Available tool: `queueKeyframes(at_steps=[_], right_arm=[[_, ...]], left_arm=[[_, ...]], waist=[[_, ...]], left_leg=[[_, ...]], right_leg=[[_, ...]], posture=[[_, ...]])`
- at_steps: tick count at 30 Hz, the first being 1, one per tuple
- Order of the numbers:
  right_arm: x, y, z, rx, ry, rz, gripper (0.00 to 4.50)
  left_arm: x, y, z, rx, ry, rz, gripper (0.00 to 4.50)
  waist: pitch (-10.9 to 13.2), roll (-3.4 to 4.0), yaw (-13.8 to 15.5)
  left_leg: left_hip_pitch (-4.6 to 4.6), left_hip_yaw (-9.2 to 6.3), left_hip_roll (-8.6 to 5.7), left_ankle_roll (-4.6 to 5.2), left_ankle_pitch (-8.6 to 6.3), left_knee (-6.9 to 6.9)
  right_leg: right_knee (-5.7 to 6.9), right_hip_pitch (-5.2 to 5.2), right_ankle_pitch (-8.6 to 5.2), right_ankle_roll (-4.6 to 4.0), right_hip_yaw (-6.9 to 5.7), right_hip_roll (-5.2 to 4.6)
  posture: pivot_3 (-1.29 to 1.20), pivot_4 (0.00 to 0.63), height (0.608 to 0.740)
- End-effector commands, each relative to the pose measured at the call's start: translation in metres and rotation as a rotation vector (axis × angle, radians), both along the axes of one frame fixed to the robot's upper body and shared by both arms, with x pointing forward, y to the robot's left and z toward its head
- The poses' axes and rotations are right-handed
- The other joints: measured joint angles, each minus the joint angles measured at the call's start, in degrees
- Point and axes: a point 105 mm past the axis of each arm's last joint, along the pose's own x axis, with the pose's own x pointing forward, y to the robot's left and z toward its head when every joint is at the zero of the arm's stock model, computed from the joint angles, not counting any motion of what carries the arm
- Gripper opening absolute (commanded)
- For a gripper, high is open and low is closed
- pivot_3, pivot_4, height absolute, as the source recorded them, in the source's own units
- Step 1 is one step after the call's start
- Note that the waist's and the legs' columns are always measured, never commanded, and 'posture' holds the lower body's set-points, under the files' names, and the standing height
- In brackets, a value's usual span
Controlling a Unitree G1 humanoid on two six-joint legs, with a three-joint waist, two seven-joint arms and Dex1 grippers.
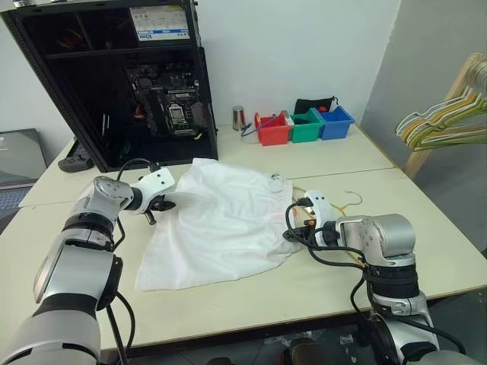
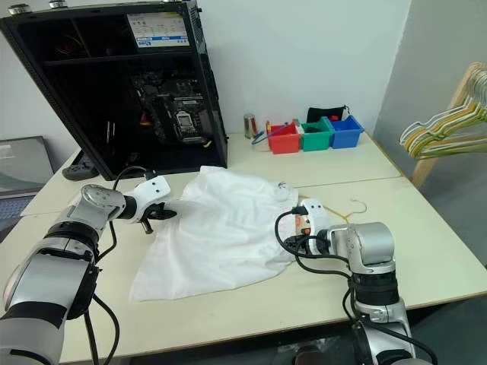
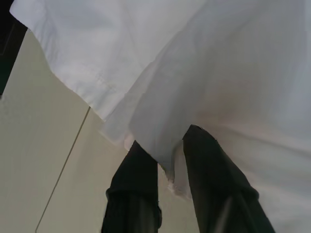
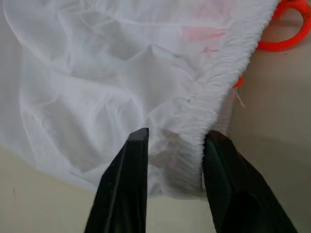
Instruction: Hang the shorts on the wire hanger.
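The shorts (image 1: 221,220) lie spread flat on the pale desk (image 1: 251,300) between the two arms. The right gripper (image 4: 175,141) sits at their gathered waistband edge, jaws parted with the fabric between them — not pinched tight. The left gripper (image 3: 167,145) sits at the opposite edge, jaws partly open astride a fold of cloth. The wire hanger (image 1: 351,199) pokes out just past the right gripper. Farther back stand coloured bins (image 1: 304,125) and an open computer case (image 1: 129,76).

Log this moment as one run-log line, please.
stage: releasing | large white thin-fabric shorts: flat on table | left gripper: astride edge fold | right gripper: astride gathered waistband | golden-tan wire hanger: partly covered
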Motion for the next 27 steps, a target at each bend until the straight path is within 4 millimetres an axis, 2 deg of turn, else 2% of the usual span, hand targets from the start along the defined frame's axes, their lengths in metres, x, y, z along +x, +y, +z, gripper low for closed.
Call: queueKeyframes(at_steps=[1,2,3,5,9,10,13,16,18,20,23,27], right_arm=[[0.011,-0.004,0.027,-0.018,-0.123,0.031,2.73],[0.011,-0.006,0.030,-0.032,-0.139,0.040,2.93],[0.016,-0.017,0.041,-0.143,-0.263,0.072,3.21],[0.014,-0.026,0.056,-0.199,-0.339,0.109,3.58],[0.005,-0.023,0.074,-0.272,-0.502,0.272,3.63],[0.000,-0.018,0.078,-0.268,-0.555,0.355,3.63],[-0.015,-0.007,0.090,-0.265,-0.736,0.593,3.63],[-0.026,-0.007,0.078,-0.338,-0.847,0.863,3.63],[-0.026,-0.009,0.069,-0.354,-0.864,0.939,3.63],[-0.020,-0.008,0.059,-0.368,-0.893,0.991,3.63],[-0.015,-0.006,0.050,-0.383,-0.925,1.056,3.63],[-0.002,0.000,0.028,-0.392,-0.884,1.125,3.63]], left_arm=[[0.000,0.011,0.029,-0.028,-0.065,-0.015,2.13],[-0.001,0.013,0.033,-0.028,-0.072,-0.017,2.30],[-0.004,0.018,0.047,-0.044,-0.088,-0.031,2.56],[-0.015,0.024,0.068,-0.056,-0.106,-0.078,2.88],[-0.030,0.016,0.089,-0.140,-0.183,-0.106,3.50],[-0.041,0.010,0.090,-0.175,-0.172,-0.122,3.66],[-0.082,-0.012,0.075,-0.218,-0.098,-0.200,3.66],[-0.133,-0.038,0.038,-0.300,0.048,-0.253,3.66],[-0.155,-0.046,0.023,-0.304,0.110,-0.275,3.66],[-0.166,-0.047,0.007,-0.299,0.135,-0.264,3.66],[-0.172,-0.045,-0.005,-0.277,0.143,-0.251,3.66],[-0.171,-0.021,-0.032,-0.165,0.153,-0.236,3.66]], waist=[[0.0,-0.01,0.0],[0.0,-0.01,0.0],[0.0,-0.01,0.0],[0.0,-0.01,0.1],[0.0,-0.05,0.1],[0.0,-0.04,0.1],[0.0,-0.01,0.0],[0.1,0.05,0.2],[0.2,-0.08,0.9],[0.3,-0.14,2.3],[0.7,-0.03,4.4],[0.7,0.13,6.0]], left_leg=[[0.00,0.00,-0.01,0.00,0.00,0.00],[0.00,0.00,-0.01,0.00,0.00,0.00],[0.03,0.00,0.00,0.00,0.00,0.00],[0.03,-0.01,0.00,0.00,0.00,-0.01],[-0.14,0.03,0.03,0.00,-0.01,-0.04],[-0.04,0.02,0.04,0.00,-0.01,-0.07],[0.01,0.06,0.08,0.02,-0.02,-0.09],[0.18,0.26,0.10,0.02,-0.04,-0.11],[0.33,0.40,0.21,0.05,-0.07,-0.12],[0.40,0.41,0.34,0.06,-0.07,-0.09],[0.87,0.51,0.79,0.06,-0.06,-0.04],[1.43,0.69,0.97,0.05,-0.06,-0.18]], right_leg=[[0.00,0.00,0.00,0.00,0.00,0.00],[0.00,0.00,0.00,0.00,0.00,0.01],[0.00,0.02,0.00,0.00,0.00,0.01],[0.00,0.02,0.00,0.00,-0.02,0.01],[-0.11,-0.10,-0.02,0.03,-0.02,-0.02],[-0.12,-0.01,-0.06,0.06,-0.01,-0.04],[-0.09,0.06,-0.21,0.29,0.03,-0.05],[-0.14,0.15,-0.22,0.30,0.21,-0.06],[-0.24,0.31,-0.23,0.30,0.21,-0.03],[-0.27,0.46,-0.25,0.27,0.09,0.04],[-0.33,0.93,-0.28,0.12,-0.18,0.12],[-0.16,1.09,-0.58,-0.40,-0.27,0.19]], posture=[[-0.07,0.000,0.740],[-0.07,0.000,0.740],[-0.06,0.000,0.740],[-0.06,0.000,0.740],[-0.07,0.003,0.740],[-0.07,0.008,0.740],[-0.05,0.010,0.740],[-0.04,0.012,0.740],[-0.03,0.011,0.740],[-0.03,0.011,0.740],[-0.03,0.007,0.740],[-0.02,0.002,0.740]])
